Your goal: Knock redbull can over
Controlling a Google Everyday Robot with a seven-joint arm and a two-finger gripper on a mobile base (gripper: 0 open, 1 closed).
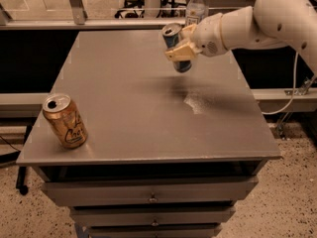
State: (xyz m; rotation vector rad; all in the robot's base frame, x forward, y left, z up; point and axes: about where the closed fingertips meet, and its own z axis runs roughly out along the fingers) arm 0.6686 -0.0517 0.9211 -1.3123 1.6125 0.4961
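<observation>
The redbull can (172,35), slim and blue-and-silver, is tilted with its top leaning left and hangs above the grey table (124,88) near the far middle. My gripper (180,51) comes in from the right on the white arm (257,21) and is shut around the can's middle. Its tan fingers (184,47) cover the can's centre. The can's blue bottom end (183,66) shows below them. A dark shadow lies on the table under the can.
A gold can (64,122) stands at the table's front left corner. A clear bottle with a white cap (196,5) stands at the far edge, just behind the gripper. Drawers sit under the tabletop. A cable hangs at the right.
</observation>
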